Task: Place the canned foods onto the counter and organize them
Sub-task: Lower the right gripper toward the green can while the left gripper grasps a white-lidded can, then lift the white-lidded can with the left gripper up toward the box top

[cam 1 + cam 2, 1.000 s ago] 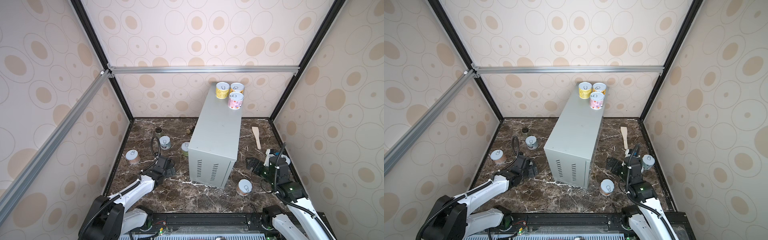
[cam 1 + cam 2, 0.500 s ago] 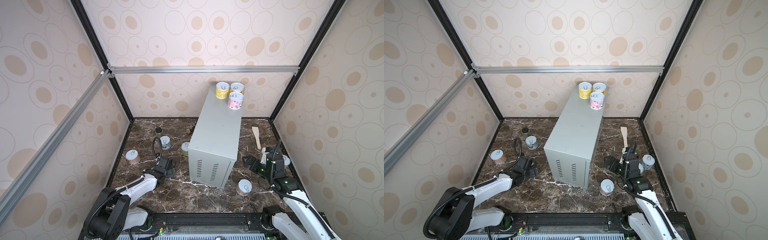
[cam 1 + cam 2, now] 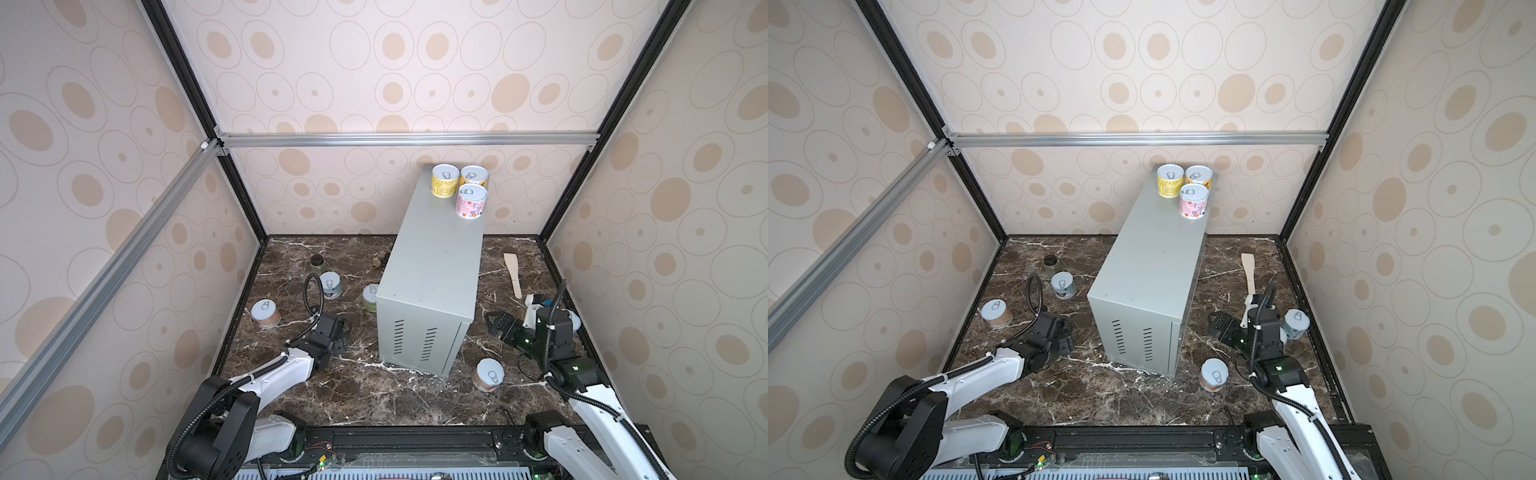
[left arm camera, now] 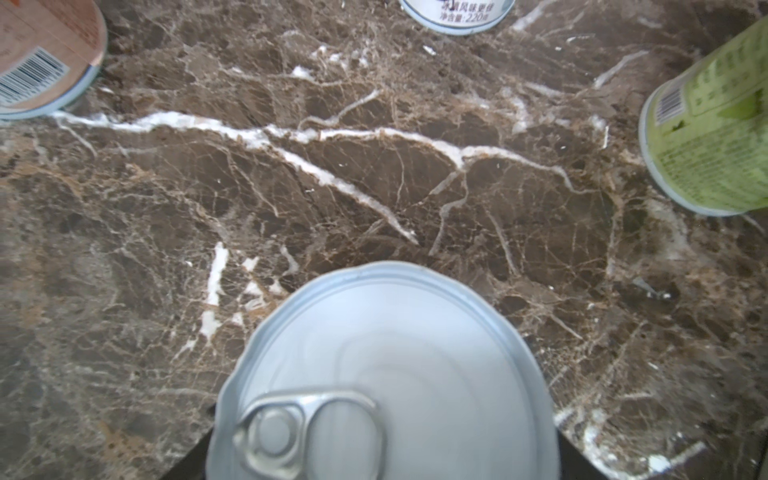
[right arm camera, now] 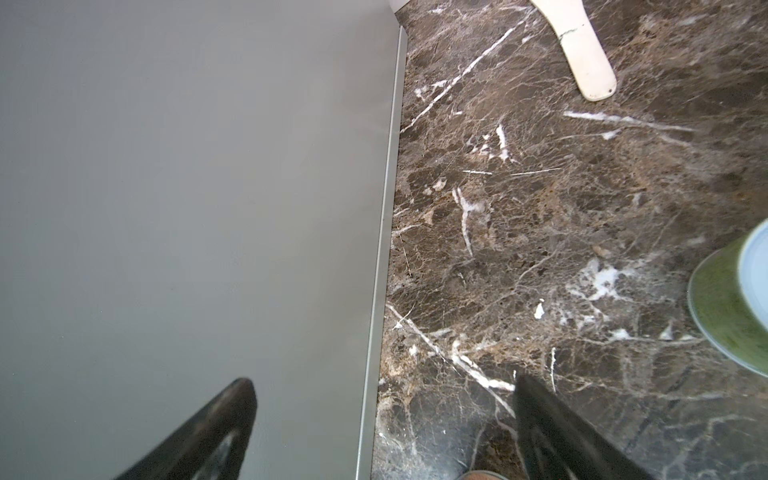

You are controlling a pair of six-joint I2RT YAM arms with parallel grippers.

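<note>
Three canned foods, yellow [image 3: 444, 181], orange [image 3: 474, 176] and pink [image 3: 471, 202], stand at the far end of the grey counter [image 3: 436, 257]. Others stand on the marble: peach-labelled [image 3: 266, 313], white-blue [image 3: 330, 285], green [image 3: 371, 297], one by the counter's front corner [image 3: 488, 375], and a green-labelled one [image 3: 1296, 324] behind the right arm. My left gripper [image 4: 384, 453] is low on the floor, closing on a silver-lidded can [image 4: 415, 353] that the gripper [image 3: 338, 328] hides in both top views. My right gripper [image 5: 382, 415] is open and empty beside the counter's side wall [image 5: 187, 208].
A black-lidded glass jar [image 3: 318, 262] and a small brown object [image 3: 377, 262] lie at the back left. A wooden spatula [image 3: 513, 274] lies right of the counter. The enclosure walls stand close around the marble floor [image 3: 374, 395].
My left gripper's jaws have closed in on the can under them, and that arm has lowered slightly. The right arm has shifted slightly toward the counter, its gripper still open.
</note>
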